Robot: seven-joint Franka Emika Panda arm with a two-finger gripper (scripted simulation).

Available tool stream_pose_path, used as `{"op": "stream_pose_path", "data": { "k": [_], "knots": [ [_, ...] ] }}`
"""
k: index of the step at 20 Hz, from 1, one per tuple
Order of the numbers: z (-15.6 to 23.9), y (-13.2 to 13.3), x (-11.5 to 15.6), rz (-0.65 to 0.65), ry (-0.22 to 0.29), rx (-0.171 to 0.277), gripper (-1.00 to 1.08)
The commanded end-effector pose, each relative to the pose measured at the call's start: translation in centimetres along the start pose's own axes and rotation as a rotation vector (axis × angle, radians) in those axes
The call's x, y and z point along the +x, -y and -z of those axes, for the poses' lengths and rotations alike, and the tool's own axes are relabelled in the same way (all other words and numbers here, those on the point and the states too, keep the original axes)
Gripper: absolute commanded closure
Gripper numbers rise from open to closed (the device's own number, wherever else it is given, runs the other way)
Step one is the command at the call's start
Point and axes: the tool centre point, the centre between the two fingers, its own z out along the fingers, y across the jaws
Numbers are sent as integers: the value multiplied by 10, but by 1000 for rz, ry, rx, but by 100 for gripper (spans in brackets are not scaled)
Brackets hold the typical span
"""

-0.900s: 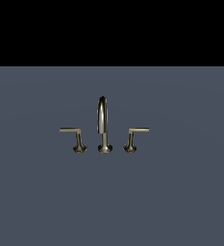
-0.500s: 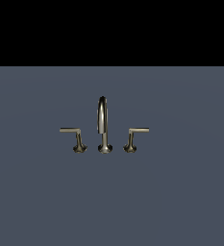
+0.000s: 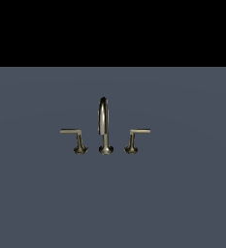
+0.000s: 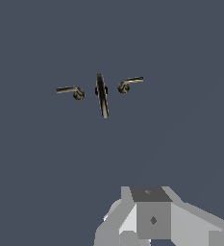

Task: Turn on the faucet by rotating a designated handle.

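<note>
The designated handle point(image 3: 135, 139), a short dull brass-grey metal lever on a flared post with its thin flat arm jutting toward the exterior view's right, stands on the flat slate-blue desk point(image 3: 182, 193) just beside the faucet's tall arched gooseneck spout point(image 3: 104, 125). On the spout's other side stands the mirror-image lever point(image 3: 75, 139), its arm pointing toward the exterior view's left. In the wrist view the handle point(image 4: 128, 84) lies well apart from the grey blocky gripper body point(image 4: 149, 218); how far open the fingers stand cannot be told.
</note>
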Motion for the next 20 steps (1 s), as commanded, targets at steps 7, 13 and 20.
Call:
{"op": "stream_pose_path", "data": {
  "k": [7,13,20],
  "knots": [
    [-54,14,36,-209,7,5,108],
    [-94,20,66,-368,12,9,108],
    [-142,21,101,-552,18,14,108]
  ]
}}
